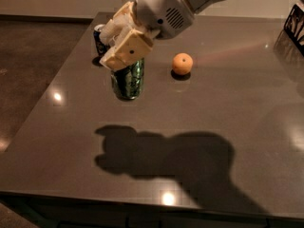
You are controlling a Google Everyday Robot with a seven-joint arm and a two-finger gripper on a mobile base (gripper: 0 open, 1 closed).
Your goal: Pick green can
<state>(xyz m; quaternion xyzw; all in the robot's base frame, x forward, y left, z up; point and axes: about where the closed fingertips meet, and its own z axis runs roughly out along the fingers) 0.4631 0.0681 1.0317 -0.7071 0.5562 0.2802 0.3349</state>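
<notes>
Though top hidden, green can (128, 82) aloft above table (228, 108), pinched by gripper's (116, 46) fingers (127, 50).

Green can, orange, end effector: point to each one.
green can (129, 81): camera view, lower body.
orange (182, 63): camera view, middle of the fruit.
end effector (113, 49): camera view, upper left, between its fingertips, clamped on the green can.

No legible text on green can (129, 80)

The gripper (122, 51), in the upper left of the view, has blocky cream-coloured fingers (129, 49). The near one is a flat slab with a small dark dot in its face. Behind it, the wrist housing (161, 4) is rounded and glossy white, with a grille of small vent holes and one dark screw.
</notes>
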